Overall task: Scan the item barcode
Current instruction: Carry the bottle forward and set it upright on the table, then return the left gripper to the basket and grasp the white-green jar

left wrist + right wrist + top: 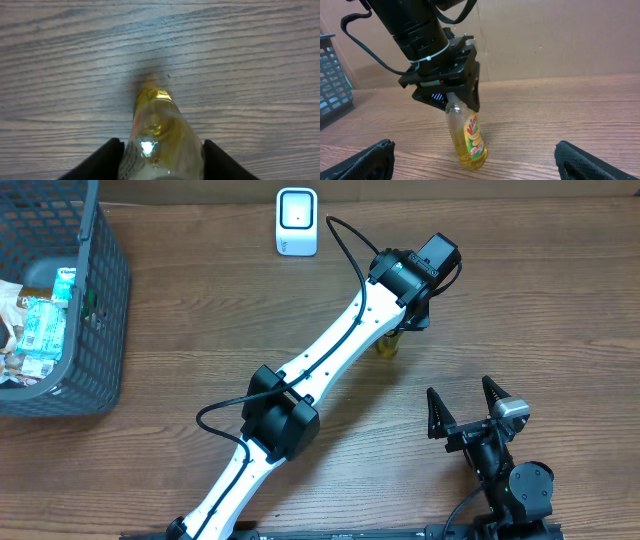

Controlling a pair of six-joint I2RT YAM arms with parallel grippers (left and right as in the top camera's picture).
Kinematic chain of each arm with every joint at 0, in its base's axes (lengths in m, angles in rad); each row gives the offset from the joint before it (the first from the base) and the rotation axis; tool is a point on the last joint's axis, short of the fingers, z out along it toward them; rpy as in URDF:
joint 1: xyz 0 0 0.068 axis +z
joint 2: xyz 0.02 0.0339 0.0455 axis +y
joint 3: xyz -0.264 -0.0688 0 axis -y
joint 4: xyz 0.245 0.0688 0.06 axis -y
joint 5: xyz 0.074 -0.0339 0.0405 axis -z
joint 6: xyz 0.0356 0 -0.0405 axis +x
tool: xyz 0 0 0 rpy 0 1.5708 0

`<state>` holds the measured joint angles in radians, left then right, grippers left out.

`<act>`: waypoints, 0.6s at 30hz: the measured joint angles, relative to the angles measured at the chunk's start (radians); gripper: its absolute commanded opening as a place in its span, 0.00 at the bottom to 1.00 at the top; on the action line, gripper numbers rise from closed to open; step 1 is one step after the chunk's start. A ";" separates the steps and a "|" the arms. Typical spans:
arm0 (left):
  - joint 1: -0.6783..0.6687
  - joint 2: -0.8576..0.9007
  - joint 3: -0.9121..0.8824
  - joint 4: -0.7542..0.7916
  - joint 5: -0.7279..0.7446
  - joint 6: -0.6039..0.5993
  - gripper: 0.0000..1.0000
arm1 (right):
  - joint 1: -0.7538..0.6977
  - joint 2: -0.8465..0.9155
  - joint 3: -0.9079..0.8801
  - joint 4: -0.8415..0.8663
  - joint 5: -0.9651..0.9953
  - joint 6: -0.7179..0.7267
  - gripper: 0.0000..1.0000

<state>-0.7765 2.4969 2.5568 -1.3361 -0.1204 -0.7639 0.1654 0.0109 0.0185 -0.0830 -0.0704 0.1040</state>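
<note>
You see a clear plastic bottle (470, 135) with yellow liquid in its lower half and a red and yellow label. It stands upright on the wooden desk (200, 310). In the overhead view it sits just right of centre, and only a yellow sliver shows from under the wrist of your left arm.

Your left fingers (107, 160) come down from above and are opening around the upper part of the bottle, one dark finger on each side. The wrist view looks straight down the bottle to its base on the wood.

Toward the top centre of the overhead frame, well apart from the bottle, a small white scanner (297, 222) stands on the desk.

Your right fingers (435, 415) rest at the lower right of the frame, spread wide apart with nothing between them, near the bottle but not touching it.

At the upper left sits a dark mesh basket (100, 310) holding packaged goods.
</note>
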 measured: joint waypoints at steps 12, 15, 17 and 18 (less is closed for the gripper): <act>0.021 0.005 0.124 0.021 0.004 0.138 1.00 | 0.000 0.000 0.000 0.000 0.000 0.000 1.00; 0.048 0.005 0.255 0.006 -0.016 0.197 1.00 | 0.000 0.000 0.000 -0.001 0.000 0.000 1.00; 0.076 0.003 0.350 -0.023 -0.040 0.239 1.00 | 0.000 0.000 0.000 0.000 0.000 0.000 1.00; 0.088 0.003 0.387 -0.039 -0.050 0.253 1.00 | 0.000 0.000 0.000 0.000 0.000 0.000 1.00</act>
<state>-0.6888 2.5004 2.9437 -1.3746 -0.1699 -0.5110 0.1654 0.0109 0.0185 -0.0834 -0.0704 0.1043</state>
